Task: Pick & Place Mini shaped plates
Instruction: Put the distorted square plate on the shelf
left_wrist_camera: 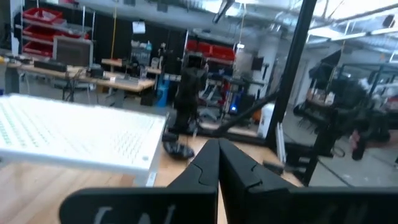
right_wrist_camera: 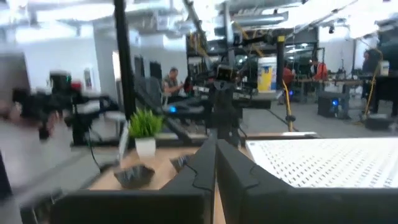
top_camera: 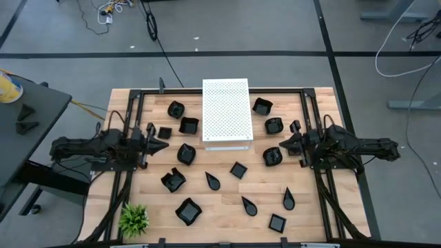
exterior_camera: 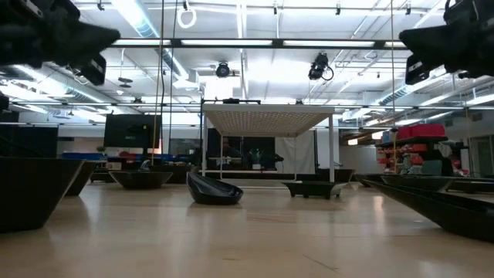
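The mini shaped plates lie scattered over the tabletop around the white board. Left pincer and right pincer hover closed, empty. Glossy, light, probably slippery; grip a raised rim.

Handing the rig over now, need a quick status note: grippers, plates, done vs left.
Left gripper: shut, empty, raised at the table's left side, pointing toward the white perforated rectangular board.
Right gripper: shut, empty, raised at the right side, facing the board.
Small glossy black mini shaped plates: all loose on the wooden table, around the board, e.g. a teardrop one, a square one, a rounded one just in front of the right gripper.
Done: nothing placed; the board top is bare.
Left: every plate.
Small green plant sits at the front-left corner.
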You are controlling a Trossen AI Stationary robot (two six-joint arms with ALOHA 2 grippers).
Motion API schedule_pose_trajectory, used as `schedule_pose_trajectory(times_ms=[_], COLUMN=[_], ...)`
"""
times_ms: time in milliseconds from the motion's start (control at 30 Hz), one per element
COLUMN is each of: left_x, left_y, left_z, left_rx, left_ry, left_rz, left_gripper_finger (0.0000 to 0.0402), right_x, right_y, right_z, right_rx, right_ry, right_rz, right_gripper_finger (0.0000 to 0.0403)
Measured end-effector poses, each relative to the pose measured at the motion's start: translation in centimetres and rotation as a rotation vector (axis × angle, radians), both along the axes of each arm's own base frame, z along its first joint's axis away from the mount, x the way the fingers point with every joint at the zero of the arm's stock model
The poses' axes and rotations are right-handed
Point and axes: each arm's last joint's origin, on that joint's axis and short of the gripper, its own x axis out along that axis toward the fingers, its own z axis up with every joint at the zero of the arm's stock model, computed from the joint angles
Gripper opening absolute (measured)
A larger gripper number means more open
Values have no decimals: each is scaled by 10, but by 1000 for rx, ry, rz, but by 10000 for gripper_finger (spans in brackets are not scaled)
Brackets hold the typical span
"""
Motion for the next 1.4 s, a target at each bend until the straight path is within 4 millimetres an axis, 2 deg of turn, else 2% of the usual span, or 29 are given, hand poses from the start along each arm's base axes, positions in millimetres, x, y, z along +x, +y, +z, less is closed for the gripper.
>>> schedule_pose_trajectory(times_ms=[233, 400, 567, 967, 1133, 1400], left_x=[-16, -40, -69, -131, -142, -148], left_y=[1, 2, 4, 8, 10, 10], left_z=[41, 79, 111, 156, 178, 223], left_rx=[-19, -51, -45, 20, 49, 69], left_ry=[-36, -30, -26, -11, 65, 219], left_rz=[-3, -3, 1, 75, 105, 121], left_gripper_finger=[3, 3, 3, 3, 3, 3], right_x=[-2, -6, -14, -48, -59, -66], right_y=[-1, -1, -1, 0, -1, -1], right_z=[9, 23, 49, 121, 149, 184], right_rx=[118, 133, 138, 126, 132, 99], right_ry=[-85, -138, -111, 76, 139, 248], right_rz=[-6, 3, -31, -69, -121, -133], right_gripper_finger=[17, 17, 17, 17, 17, 17])
